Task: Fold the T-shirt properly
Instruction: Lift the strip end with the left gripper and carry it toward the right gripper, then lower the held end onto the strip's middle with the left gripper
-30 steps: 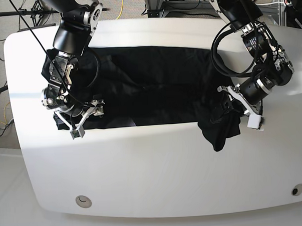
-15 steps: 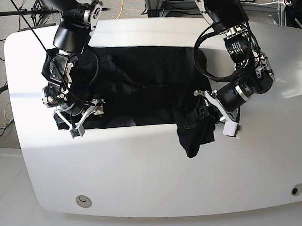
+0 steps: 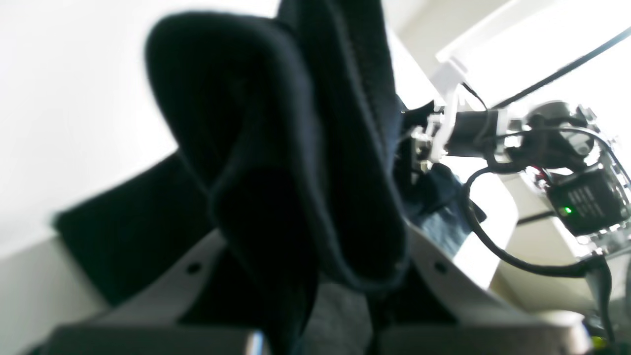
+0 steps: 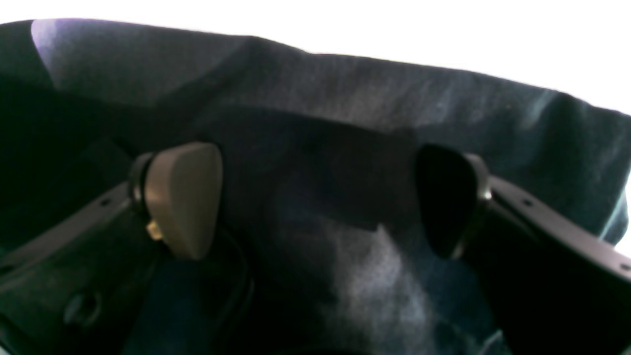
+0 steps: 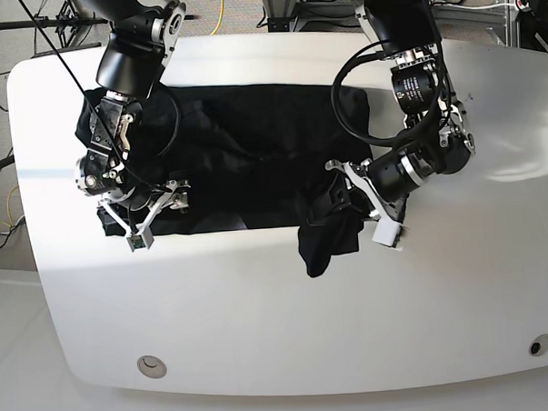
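On the white table (image 5: 261, 315), the left hand (image 5: 360, 202) grips the T-shirt (image 5: 263, 151) above it.

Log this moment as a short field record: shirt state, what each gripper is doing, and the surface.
garment: T-shirt, black, spread across the table with one end bunched and lifted
left gripper: shut on a hanging bunch of the T-shirt, over the shirt's near edge
right gripper: open, fingers apart over the fabric at the other end, gripping nothing
surface: white table
fold status: not yet folded; the lifted end is not laid down
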`<control>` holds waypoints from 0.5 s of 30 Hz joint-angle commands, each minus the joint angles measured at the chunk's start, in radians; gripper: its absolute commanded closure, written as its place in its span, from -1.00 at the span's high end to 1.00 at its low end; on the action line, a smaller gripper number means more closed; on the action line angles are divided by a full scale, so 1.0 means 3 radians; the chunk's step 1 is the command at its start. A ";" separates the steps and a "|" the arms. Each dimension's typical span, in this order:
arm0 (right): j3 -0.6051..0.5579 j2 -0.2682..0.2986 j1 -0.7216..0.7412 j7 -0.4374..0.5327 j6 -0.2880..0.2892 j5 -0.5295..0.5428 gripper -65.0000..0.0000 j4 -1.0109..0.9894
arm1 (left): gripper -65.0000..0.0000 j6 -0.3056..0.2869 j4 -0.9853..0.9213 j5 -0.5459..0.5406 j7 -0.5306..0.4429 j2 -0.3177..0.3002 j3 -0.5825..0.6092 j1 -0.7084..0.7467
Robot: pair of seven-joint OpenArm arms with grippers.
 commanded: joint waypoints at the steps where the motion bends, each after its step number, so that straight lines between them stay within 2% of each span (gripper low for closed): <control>1: -0.0003 -0.0017 -0.0036 -0.0314 0.0013 -0.0031 0.82 -0.0037 | -1.00 -0.0012 -0.0133 -0.0079 -0.0114 0.0007 0.0002 -0.0025; 15: -0.0003 -0.0017 -0.0016 -0.0314 0.0013 -0.0026 0.82 -0.0037 | -1.00 -0.0012 -0.0399 -0.0074 -0.0206 0.0007 0.0079 -0.0030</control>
